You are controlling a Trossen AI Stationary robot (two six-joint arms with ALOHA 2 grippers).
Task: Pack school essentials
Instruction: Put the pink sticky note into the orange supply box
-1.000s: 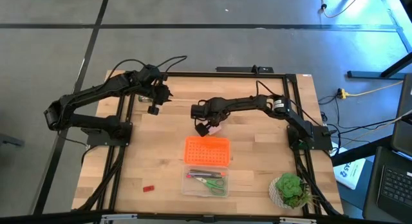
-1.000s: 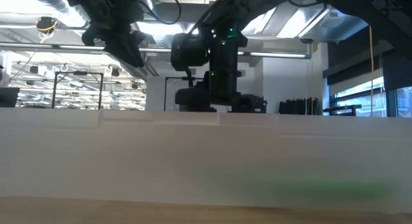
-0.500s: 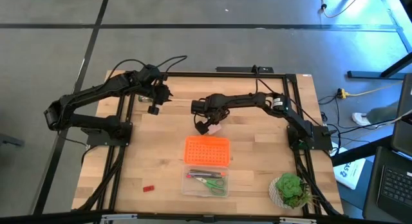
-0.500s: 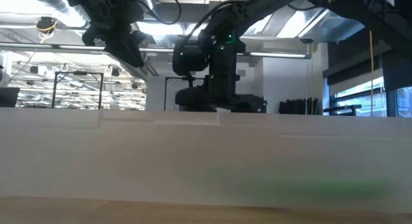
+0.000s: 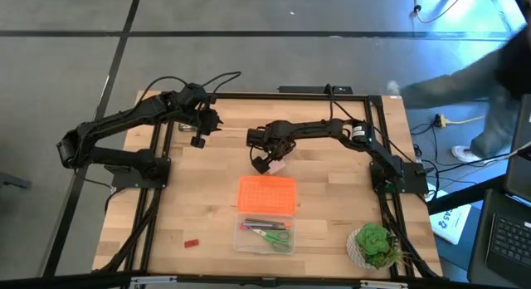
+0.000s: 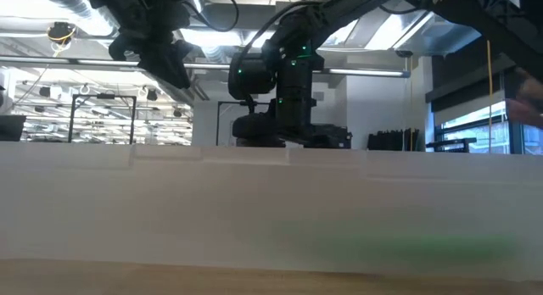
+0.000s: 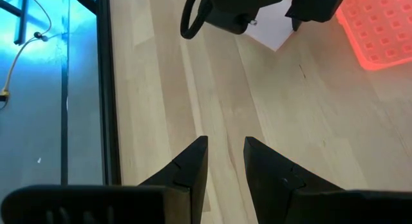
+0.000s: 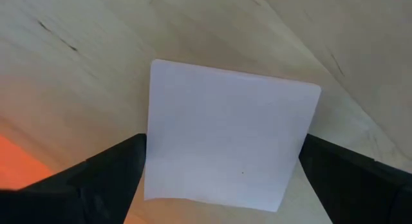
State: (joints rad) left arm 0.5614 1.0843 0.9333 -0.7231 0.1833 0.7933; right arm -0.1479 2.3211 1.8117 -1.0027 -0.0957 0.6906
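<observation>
Pink square pad [image 8: 228, 137] sits flat on the table [image 5: 332, 206], right between the right gripper [image 5: 270, 163] fingers, just behind the orange lid [image 5: 266, 194] of the clear box [image 5: 265, 236]. Fingers are spread wide, one on each side of the pad, apparently not pinching it yet. Pad looks light, thin and flat, a bit flexible, smooth-faced. Best hold is probably on two opposite edges, low near the wood, since the top gives nothing to pinch; it may slide or bend if squeezed off-center.

Left gripper [image 7: 224, 161] hangs over the far left of the table, fingers nearly together with a narrow gap, holding nothing.

Scissors [image 5: 272, 234] and pencils [image 5: 264, 224] lie in the clear box; small red block [image 5: 192, 241] sits alone near the front left. Plant [image 5: 372, 244] at front right.

Versus a second ago: right gripper has barely moved, left arm unchanged, and a person's blurred arm [image 5: 465, 73] now crosses the far right.
</observation>
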